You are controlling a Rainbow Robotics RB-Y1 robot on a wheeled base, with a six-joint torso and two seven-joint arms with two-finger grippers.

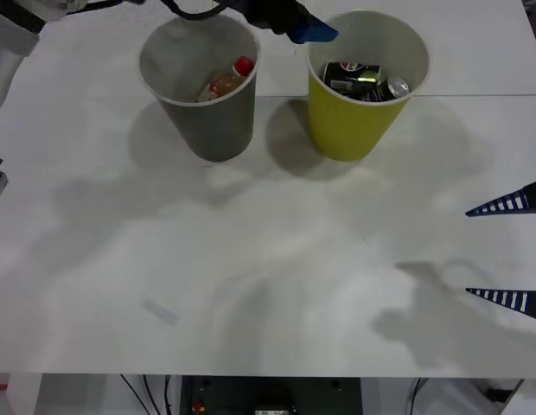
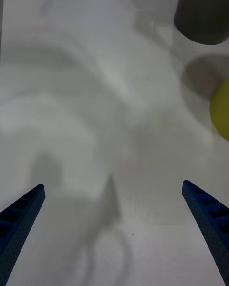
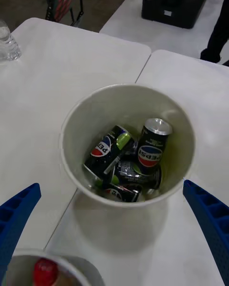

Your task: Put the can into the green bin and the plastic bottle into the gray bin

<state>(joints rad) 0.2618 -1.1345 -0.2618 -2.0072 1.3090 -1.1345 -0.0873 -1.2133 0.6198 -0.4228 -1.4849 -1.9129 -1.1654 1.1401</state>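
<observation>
1. The left gripper point(image 3: 114, 229) hangs with its blue fingers spread wide and empty, above and just behind the green bin point(image 1: 365, 130), at the far side of the table point(image 1: 251, 277).
2. Directly beneath it, cans lie heaped at the bottom of the green bin. The can point(image 3: 153, 145) stands nearly upright against the inner wall, silver top up; the others point(image 3: 110, 150) lie tipped on their sides, so which one went in last is hard to say.
3. Just beside it on the robot's left stands the gray bin point(image 1: 207, 121). The plastic bottle point(image 1: 225, 82) leans inside on a slant, red cap uppermost, orange contents showing.
4. The right gripper point(image 1: 510, 252) waits well apart over bare table at the near right, fingers likewise spread and empty.
5. By the look of it both items are binned; the left arm's likely move is simply a retreat.
</observation>
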